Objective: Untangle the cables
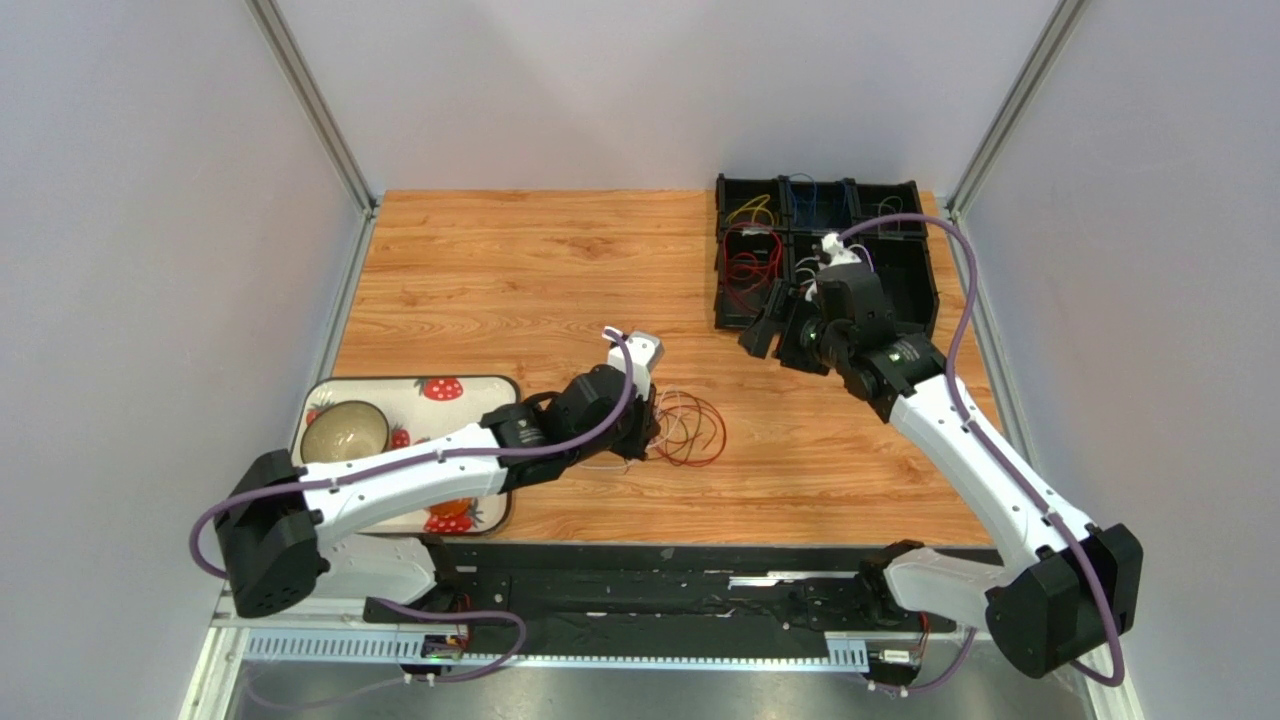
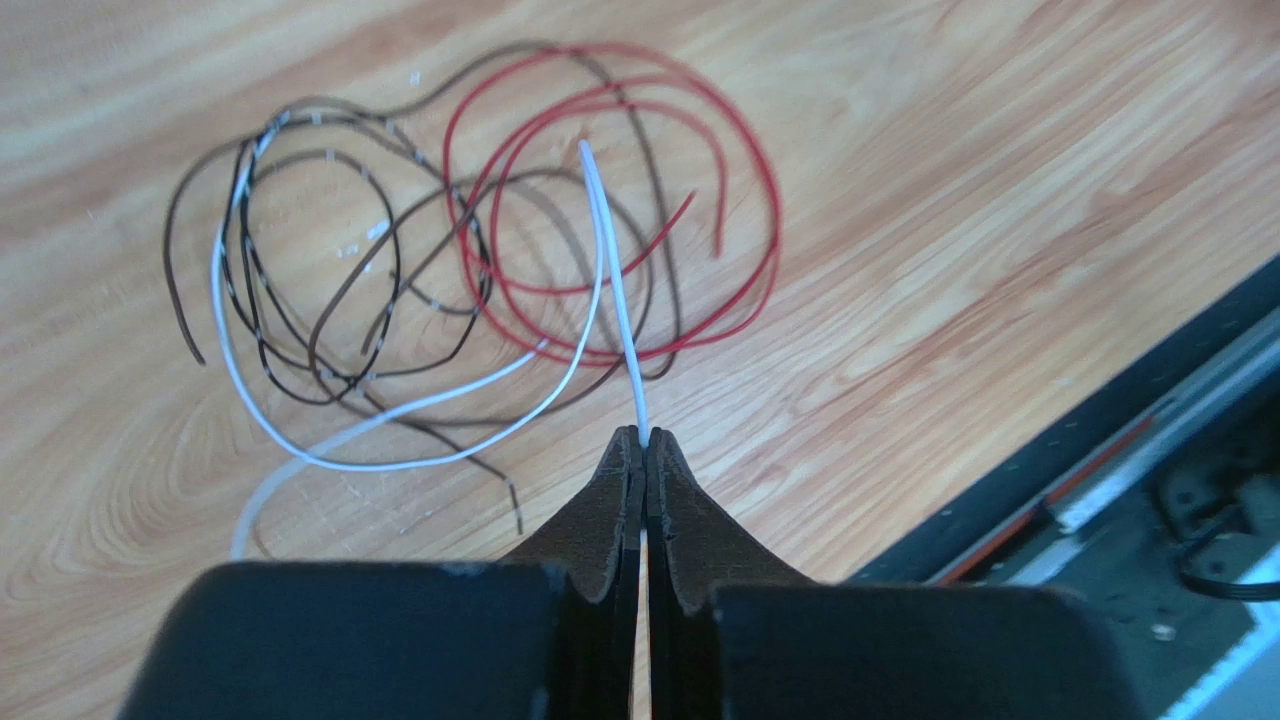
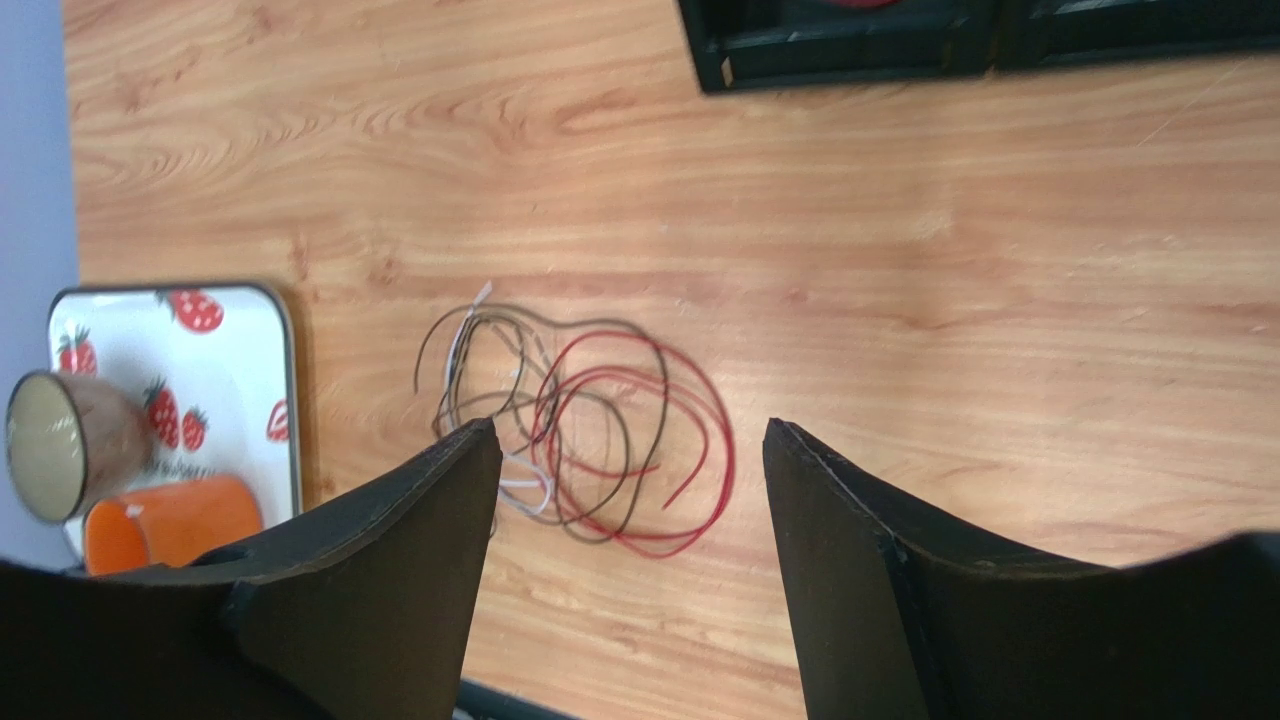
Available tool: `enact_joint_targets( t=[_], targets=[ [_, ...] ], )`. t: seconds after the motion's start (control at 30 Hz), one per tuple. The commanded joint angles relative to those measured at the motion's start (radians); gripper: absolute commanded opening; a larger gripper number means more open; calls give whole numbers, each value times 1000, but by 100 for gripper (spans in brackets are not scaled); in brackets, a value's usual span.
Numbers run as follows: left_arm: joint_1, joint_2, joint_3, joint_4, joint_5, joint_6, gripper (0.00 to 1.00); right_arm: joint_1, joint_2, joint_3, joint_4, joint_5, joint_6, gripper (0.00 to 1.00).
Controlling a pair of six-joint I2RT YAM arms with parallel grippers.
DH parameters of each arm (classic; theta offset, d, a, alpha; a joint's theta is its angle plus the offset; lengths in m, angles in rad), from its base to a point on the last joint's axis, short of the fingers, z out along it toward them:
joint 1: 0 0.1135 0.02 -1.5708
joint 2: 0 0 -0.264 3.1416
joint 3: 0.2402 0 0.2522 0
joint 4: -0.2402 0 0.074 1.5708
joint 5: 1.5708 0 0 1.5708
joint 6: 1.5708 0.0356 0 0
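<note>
Left hand (image 2: 646, 444) pinched shut on white cable (image 2: 604, 255) crossing red cable (image 2: 775, 248) and brown cable (image 2: 394, 285); right hand (image 3: 628, 432) wide, empty; risk: pulling tightens tangle, drags it across counter (image 2: 977, 180).

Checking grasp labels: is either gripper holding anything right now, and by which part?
Left gripper pinches the white wire between its fingertips, on the straight stretch sticking out of the tangle. Right gripper is open, holding nothing.

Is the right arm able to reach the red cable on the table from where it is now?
Probably yes. The right gripper stands open, with only bare table between it and the red cable. The left gripper, shut on the white cable, sits left of it, out of the way.
</note>
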Motion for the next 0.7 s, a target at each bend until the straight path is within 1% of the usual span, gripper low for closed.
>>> enact_joint_targets(
  t=[0.0, 0.17, 0.33, 0.47, 0.53, 0.67],
  targets=[
    [-2, -91, 71, -100, -8, 17, 0, 21, -51, -52, 34, -85, 54, 68],
    [-2, -136, 143, -172, -16, 40, 0, 44, -86, -89, 52, -114, 80, 66],
    [-2, -167, 231, -237, -27, 67, 0, 101, -89, -115, 58, -119, 89, 65],
    [-2, -185, 295, -266, -22, 83, 0, 153, -104, -136, 121, -162, 85, 65],
    [-2, -185, 340, -290, -25, 93, 0, 164, -112, -144, 150, -218, 88, 66],
    [-2, -182, 413, -330, -17, 124, 0, 178, -121, -151, 201, -245, 101, 66]
  ],
)
